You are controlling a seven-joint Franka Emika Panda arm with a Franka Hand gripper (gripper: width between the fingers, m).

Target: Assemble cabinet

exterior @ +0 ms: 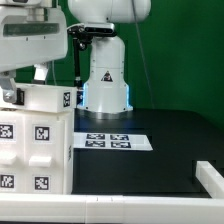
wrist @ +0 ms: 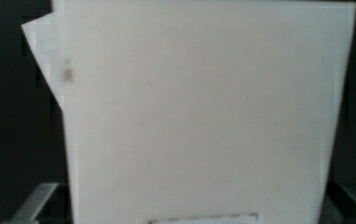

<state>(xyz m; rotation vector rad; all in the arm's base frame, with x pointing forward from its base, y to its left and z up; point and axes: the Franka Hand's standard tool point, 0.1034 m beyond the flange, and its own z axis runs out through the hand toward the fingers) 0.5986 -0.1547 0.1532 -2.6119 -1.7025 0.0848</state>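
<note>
One white cabinet (exterior: 35, 140) stands beside one marker board (exterior: 113, 141).

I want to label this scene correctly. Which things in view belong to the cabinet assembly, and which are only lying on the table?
Belongs to the job:
- white cabinet piece with marker tags
- gripper above it

Only lying about:
- marker board on the black table
- white part at the exterior view's right edge, purpose unclear

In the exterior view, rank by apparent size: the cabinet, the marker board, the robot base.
1. Cabinet: largest, though it sits nearest the camera, which inflates it.
2. Robot base.
3. Marker board: smallest, lying flat and foreshortened, so its true rank against the base is unsure.
</note>
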